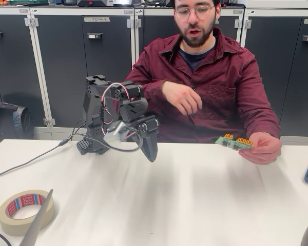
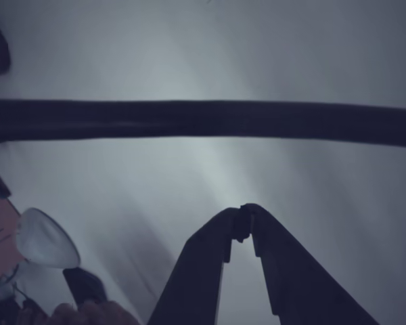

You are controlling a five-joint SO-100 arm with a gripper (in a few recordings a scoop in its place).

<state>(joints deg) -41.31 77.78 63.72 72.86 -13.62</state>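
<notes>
Gripper: your gripper [image 1: 151, 155] hangs tip-down over the white table [image 1: 205, 205], left of the middle. The jaws are pressed together with nothing between them; in the wrist view the fingertips [image 2: 216, 238] meet.
Board: the small green circuit board [image 1: 233, 142] is held in the person's hand [image 1: 263, 148], far right, well apart from the gripper.
Handling: I judge the board light, stiff and a little fragile. Take it by its bare left edge, not by the yellow connectors.
Tape roll: the tape roll [image 1: 24, 210] lies near left.
Hard to see: fingers cover the right end of the board. The arm looks blurred. I cannot identify the dark band [image 2: 203, 122] across the wrist view.
</notes>
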